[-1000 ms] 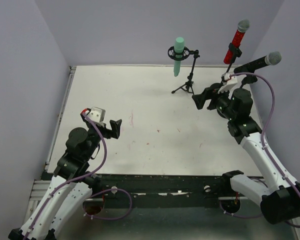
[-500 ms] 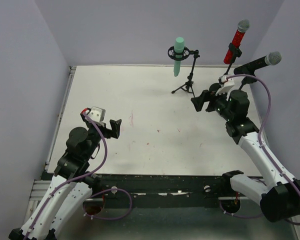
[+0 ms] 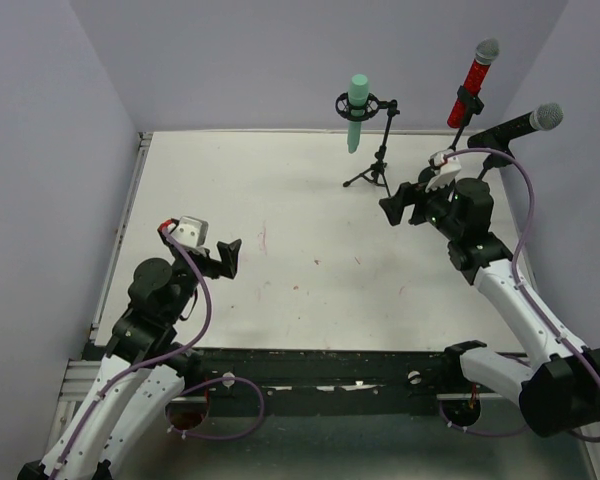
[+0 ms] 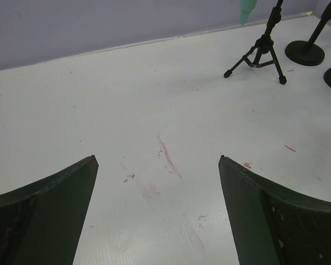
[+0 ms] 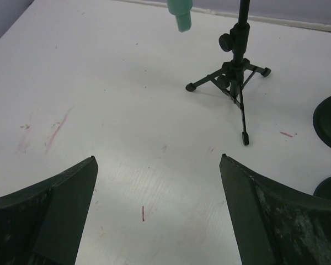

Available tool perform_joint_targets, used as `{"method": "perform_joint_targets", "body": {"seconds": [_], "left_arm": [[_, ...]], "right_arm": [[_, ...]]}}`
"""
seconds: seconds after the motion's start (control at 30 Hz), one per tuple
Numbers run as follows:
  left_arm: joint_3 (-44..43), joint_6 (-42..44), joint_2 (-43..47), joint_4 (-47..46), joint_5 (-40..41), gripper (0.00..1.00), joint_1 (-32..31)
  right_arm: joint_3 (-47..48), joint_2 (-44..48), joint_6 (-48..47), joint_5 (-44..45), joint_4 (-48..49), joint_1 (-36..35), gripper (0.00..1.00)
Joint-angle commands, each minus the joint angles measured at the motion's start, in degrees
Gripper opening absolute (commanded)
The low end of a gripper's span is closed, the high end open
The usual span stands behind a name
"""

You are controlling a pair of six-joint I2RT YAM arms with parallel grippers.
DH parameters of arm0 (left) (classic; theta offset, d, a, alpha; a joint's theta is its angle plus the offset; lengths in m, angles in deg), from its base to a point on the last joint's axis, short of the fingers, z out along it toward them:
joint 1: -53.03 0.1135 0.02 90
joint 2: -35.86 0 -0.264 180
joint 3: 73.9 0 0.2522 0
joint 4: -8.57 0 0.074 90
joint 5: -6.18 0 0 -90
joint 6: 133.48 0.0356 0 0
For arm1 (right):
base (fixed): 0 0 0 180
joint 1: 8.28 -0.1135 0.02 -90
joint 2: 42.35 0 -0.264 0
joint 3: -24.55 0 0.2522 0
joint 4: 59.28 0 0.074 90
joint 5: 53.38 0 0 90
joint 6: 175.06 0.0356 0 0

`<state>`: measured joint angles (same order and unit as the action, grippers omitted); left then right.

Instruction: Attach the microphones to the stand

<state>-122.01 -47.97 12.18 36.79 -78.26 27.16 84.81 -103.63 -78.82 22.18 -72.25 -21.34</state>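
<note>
Two claws, both spread wide with nothing between the fingers; the left gripper hangs over the near-left of the white table; the right gripper hovers just before the tripod stand, touching nothing; beyond, the mint-green microphone sits in the tripod's ring mount; the red microphone stands clipped upright; the black microphone slants beside it at the far right.

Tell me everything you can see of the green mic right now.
The green mic is a mint, matte, plastic-looking cylinder with a flat top and a narrower tail. It stands nearly upright, tail down, clear of the table, gripped by the black ring mount of the tripod stand at the table's far side. Nothing else touches it.
</note>
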Motion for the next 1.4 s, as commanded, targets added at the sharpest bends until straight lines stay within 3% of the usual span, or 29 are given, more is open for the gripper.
{"method": "perform_joint_targets", "body": {"seconds": [0.0,1.37], "left_arm": [[0.3,0.8,1.0,0.5,0.4,0.98,0.3],[0.4,0.9,0.2,0.5,0.3,0.98,0.4]], "right_arm": [[-0.4,-1.0,-1.5,-1.8,0.8,-0.1,1.0],[-1.1,-0.2,-3.8,3.1,1.5,0.1,1.0]]}}
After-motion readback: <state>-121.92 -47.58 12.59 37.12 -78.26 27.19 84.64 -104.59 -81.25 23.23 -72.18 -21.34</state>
